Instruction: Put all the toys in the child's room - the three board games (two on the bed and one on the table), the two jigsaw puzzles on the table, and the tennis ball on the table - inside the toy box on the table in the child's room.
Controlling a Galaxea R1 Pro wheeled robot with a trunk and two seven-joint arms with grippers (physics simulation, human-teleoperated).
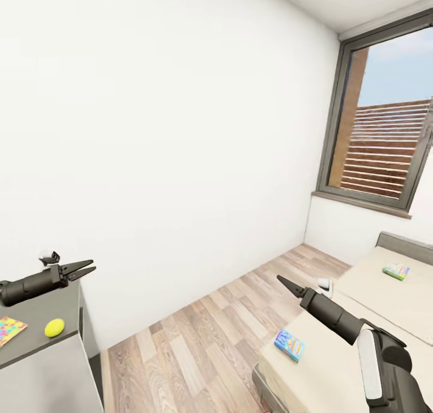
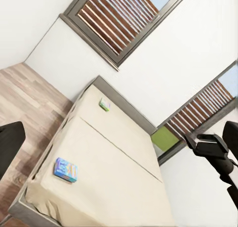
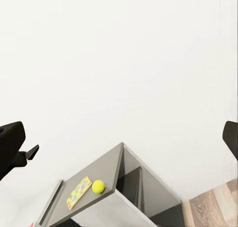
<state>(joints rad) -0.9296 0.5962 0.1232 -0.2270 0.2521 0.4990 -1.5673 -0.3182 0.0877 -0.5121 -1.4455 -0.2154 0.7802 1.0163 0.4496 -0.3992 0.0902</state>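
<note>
We are holding the left hand [image 1: 89, 267] slightly parted, empty, over the bench [image 1: 36, 317], right hand [image 1: 282, 279] state indiscernible, two board games [image 1: 289, 345] lying on the bed [image 1: 361, 317] at 4 o'clock.

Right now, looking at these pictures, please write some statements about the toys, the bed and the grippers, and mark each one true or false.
1. Two board games lie on the bed. True: a blue board game and a pale board game.
2. The tennis ball lies on the floor. False: it rests on the table.
3. A jigsaw puzzle lies beside the ball. True.
4. The left gripper holds the ball. False: it holds nothing.
5. The right gripper grasps the blue game. False: it hangs above the floor.
</note>
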